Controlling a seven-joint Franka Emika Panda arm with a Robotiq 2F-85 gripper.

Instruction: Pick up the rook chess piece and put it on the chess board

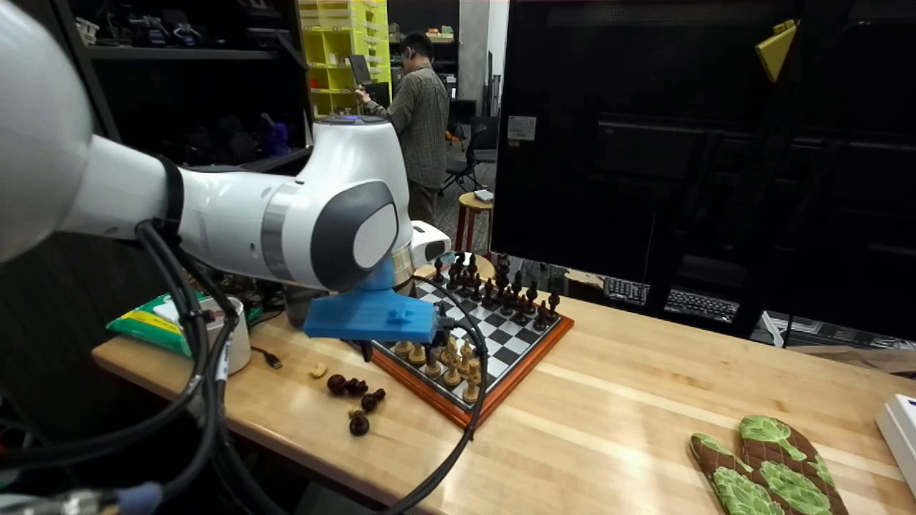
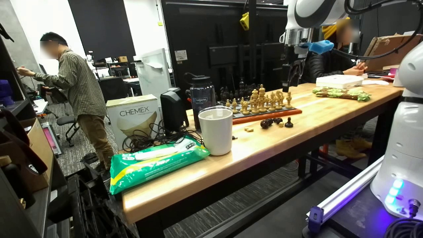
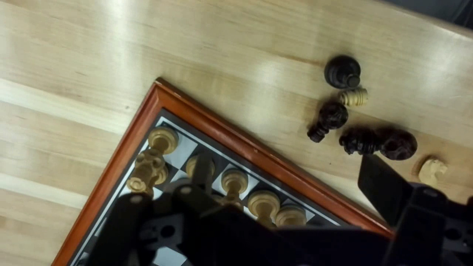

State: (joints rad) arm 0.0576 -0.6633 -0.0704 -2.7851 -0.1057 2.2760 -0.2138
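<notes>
The chess board point(image 3: 159, 92), with black and white checks and a reddish-brown rim, lies on the table; it also shows in both exterior views point(image 1: 526, 368) point(image 2: 271, 116). Light pieces stand along its near side, dark ones along the far side. Beside it lie dark pieces point(image 3: 378, 142) point(image 3: 327, 120), a dark pawn point(image 3: 343, 72) standing, a small ridged light piece point(image 3: 353, 96) and a light piece point(image 3: 432, 171). I cannot tell which piece is the rook. My gripper point(image 3: 286, 162) is open and empty above the board's near edge; it also shows in an exterior view point(image 2: 292, 77).
A white mug point(image 2: 215, 132), a green wipes pack point(image 2: 158, 165) and a dark bottle point(image 2: 201, 97) stand at one end of the table. A green-and-brown oven mitt point(image 1: 780, 465) and a white box point(image 2: 339, 80) lie toward the other end. A black cable point(image 1: 476, 400) hangs from the wrist.
</notes>
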